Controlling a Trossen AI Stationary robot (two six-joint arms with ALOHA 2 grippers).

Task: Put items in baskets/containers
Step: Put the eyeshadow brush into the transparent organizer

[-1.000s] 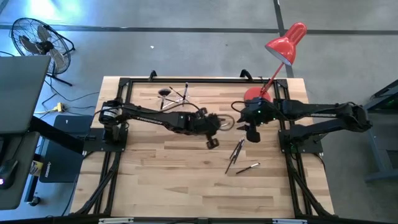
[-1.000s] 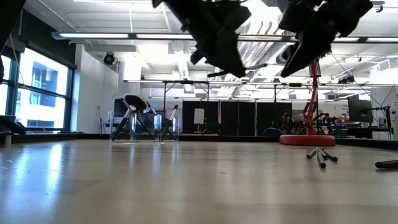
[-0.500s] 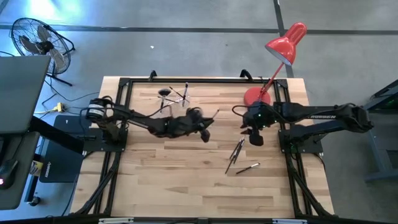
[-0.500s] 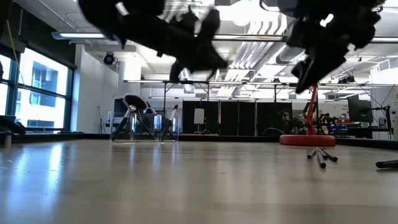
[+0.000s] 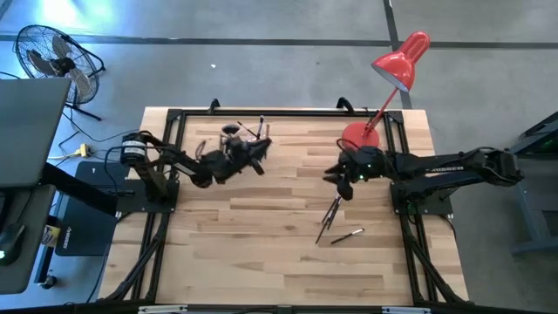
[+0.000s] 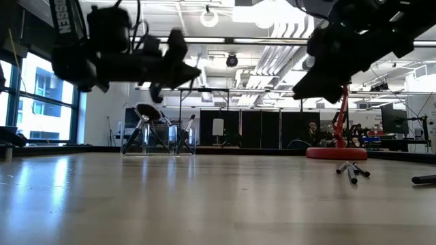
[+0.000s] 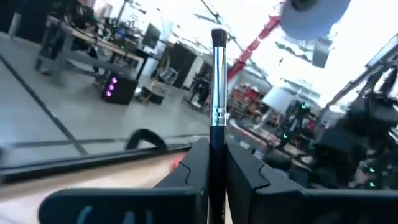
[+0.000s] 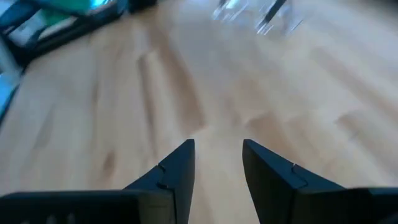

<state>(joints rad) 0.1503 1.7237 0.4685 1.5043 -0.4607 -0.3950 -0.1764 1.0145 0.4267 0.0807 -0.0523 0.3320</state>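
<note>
Tabletop (image 5: 261, 235) of pale wood is seen from above, with both arms reaching inward over it. The left claw (image 5: 258, 153) is raised above the far-left area, at about 11 o'clock from the tabletop's centre, and is clenched on a slim makeup brush (image 7: 217, 93). In the left wrist view the brush is clamped between the two dark fingers (image 7: 194, 168), its handle running straight out past them and its small dark bristle tip at the far end. The clear holder (image 5: 235, 133) stands on the tabletop just beyond this claw, towards 12 o'clock, with several brushes leaning in it at slants; in the low view a fan-headed brush (image 6: 144, 112) is visible among them.

The right claw (image 5: 342, 185) hangs above the tabletop at about 2 o'clock from centre, released, with bare wood showing in the gap between its fingers (image 8: 177, 171) in the right wrist view. A small cluster of loose brushes (image 5: 332, 212) lies flat on the tabletop just at 6 o'clock from this claw, and one more loose brush (image 5: 348, 235) lies apart, slightly nearer the front edge. The red desk lamp (image 5: 388, 83) stands at the far-right corner, its round base just at 12 o'clock from the right claw.
</note>
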